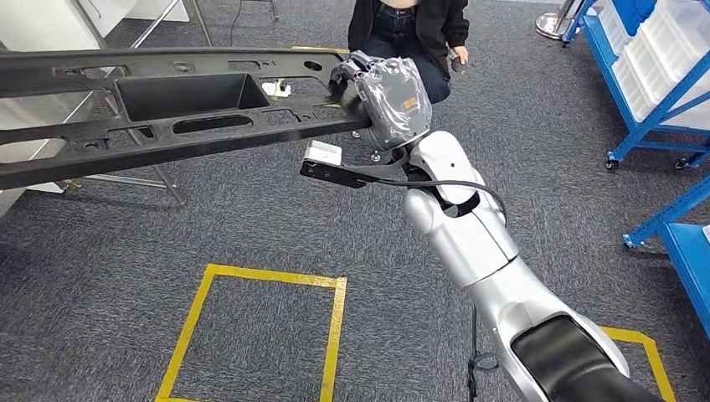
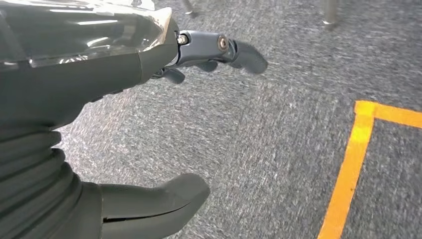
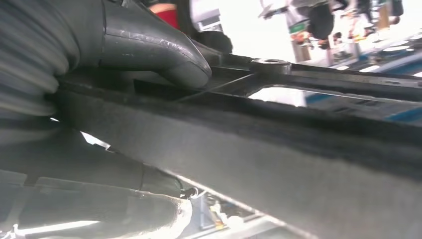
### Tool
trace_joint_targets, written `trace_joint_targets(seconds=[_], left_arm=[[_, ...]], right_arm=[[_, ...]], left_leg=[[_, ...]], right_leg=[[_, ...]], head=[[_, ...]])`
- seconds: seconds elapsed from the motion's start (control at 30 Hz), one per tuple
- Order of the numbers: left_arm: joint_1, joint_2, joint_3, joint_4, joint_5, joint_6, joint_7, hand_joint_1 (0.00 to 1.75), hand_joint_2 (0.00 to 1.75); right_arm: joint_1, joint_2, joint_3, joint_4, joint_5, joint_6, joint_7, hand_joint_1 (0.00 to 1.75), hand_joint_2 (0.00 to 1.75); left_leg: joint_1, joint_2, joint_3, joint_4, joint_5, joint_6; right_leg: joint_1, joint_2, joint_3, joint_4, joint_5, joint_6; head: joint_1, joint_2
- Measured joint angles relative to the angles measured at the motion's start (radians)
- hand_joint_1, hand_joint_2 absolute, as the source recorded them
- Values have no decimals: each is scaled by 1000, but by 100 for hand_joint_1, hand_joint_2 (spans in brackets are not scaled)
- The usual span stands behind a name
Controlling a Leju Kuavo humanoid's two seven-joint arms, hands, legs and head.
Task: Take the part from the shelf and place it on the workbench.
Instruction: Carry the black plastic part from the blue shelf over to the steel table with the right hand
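Over the grey carpet, the right hand (image 1: 381, 94) is clamping the long black part (image 1: 167, 109) by its end, thumb (image 3: 164, 55) pressing from underneath; the left hand (image 2: 149, 64) is hanging loosely spread, holding nothing.

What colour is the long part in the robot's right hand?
Black part, held by right hand; clearest in head view.

The part (image 1: 159, 105) runs off the frame at nine o'clock. The right hand (image 1: 381, 94) hides its near end. The person (image 1: 410, 33) is cropped at twelve o'clock.
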Motion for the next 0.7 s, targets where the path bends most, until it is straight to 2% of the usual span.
trace_joint_targets(seconds=[0.03, 0.07, 0.1, 0.13, 0.17, 0.23, 0.27, 0.3, 0.33, 0.4, 0.47, 0.53, 0.57, 0.6, 0.63, 0.67, 0.7], left_arm=[[-1, -1, 0, 0, 0, 0, 0, 0, 175], [-1, -2, 1, 0, 1, 0, 0, 0, 175], [-1, -4, 1, 0, 1, 0, 0, 0, 175], [-1, -5, 2, 0, 1, 0, 0, 0, 175], [0, -6, 3, 0, 2, 0, 0, 0, 175], [0, -5, 5, 0, 2, 1, 0, 0, 175], [-1, -5, 6, 0, 2, 1, 0, 0, 175], [-2, -4, 8, 0, 2, 2, 0, 0, 175], [-1, -4, 8, 0, 2, 3, 0, 0, 175], [4, -5, 9, 0, 3, 4, -1, 0, 175], [8, -6, 10, 1, 4, 6, -1, 0, 175], [6, -6, 10, 1, 4, 6, -1, 0, 175], [5, -6, 10, 1, 4, 7, -1, 0, 175], [5, -6, 10, 1, 4, 7, -1, 0, 175], [5, -6, 10, 1, 4, 7, -1, 0, 175], [5, -6, 10, 1, 4, 7, -1, 0, 175], [5, -6, 10, 1, 4, 7, -1, 0, 175]], right_arm=[[0, -1, 0, 1, -4, 2, -2, 175, 175], [0, -3, 0, 3, -7, 3, -4, 175, 175], [1, -4, 0, 6, -10, 4, -5, 175, 175], [2, -5, 1, 8, -11, 5, -5, 175, 175], [2, -6, 1, 10, -12, 5, -5, 175, 175], [0, -6, 1, 12, -15, 6, -7, 175, 175], [-1, -6, 2, 12, -16, 6, -7, 175, 175], [-2, -5, 2, 13, -18, 6, -8, 175, 175], [-3, -5, 3, 14, -20, 6, -8, 175, 175], [-4, -3, 4, 16, -22, 7, -8, 175, 175], [-6, 2, 6, 16, -22, 7, -8, 175, 175], [-7, 5, 8, 17, -23, 7, -8, 175, 175], [-8, 5, 9, 18, -23, 7, -8, 175, 175], [-7, 5, 10, 20, -24, 7, -8, 175, 175], [-7, 5, 11, 21, -24, 7, -8, 175, 175], [-7, 6, 12, 23, -25, 7, -8, 175, 175], [-8, 6, 13, 24, -28, 7, -10, 175, 175]], left_leg=[[3, -8, 0, -3, 3, 1], [6, -16, -1, -3, 4, 1], [10, -25, -2, -3, 4, -1], [13, -35, -1, -3, 5, -3], [18, -45, -1, -1, 4, -8], [29, -64, -3, 8, 0, -24], [33, -74, -9, 16, -3, -34], [35, -82, -15, 22, -5, -44], [36, -90, -21, 25, -4, -54], [41, -97, -26, 22, 1, -67], [40, -67, -40, 49, -22, -74], [37, -29, -83, 153, -86, -75], [37, -22, -112, 223, -120, -75], [36, -20, -135, 279, -142, -73], [34, -19, -143, 304, -146, -70], [31, -18, -132, 292, -133, -63], [25, -14, -102, 241, -105, -53]], right_leg=[[-5, 18, -30, 65, -23, 3], [-11, 26, -63, 133, -45, 7], [-17, 28, -87, 182, -56, 15], [-26, 29, -95, 195, -53, 26], [-35, 29, -82, 165, -35, 40], [-56, 42, -16, 27, 21, 73], [-62, 55, 14, -34, 41, 80], [-64, 65, 33, -70, 50, 79], [-62, 71, 40, -81, 50, 72], [-56, 59, 40, -80, 52, 49], [-56, 46, 39, -83, 56, 29], [-51, 31, 38, -85, 59, 14], [-46, 23, 37, -85, 59, 9], [-41, 14, 36, -85, 59, 7], [-36, 6, 36, -85, 59, 7], [-31, -2, 36, -85, 59, 7], [-27, -8, 37, -85, 58, 7]], head=[[0, 0], [0, 0], [0, 0], [1, 0], [1, 0], [1, 0], [1, 0], [1, 0], [0, 0], [-1, 0], [-3, 0], [-6, 0], [-6, 0], [-6, 0], [-6, 0], [-6, 0], [-6, 0]])
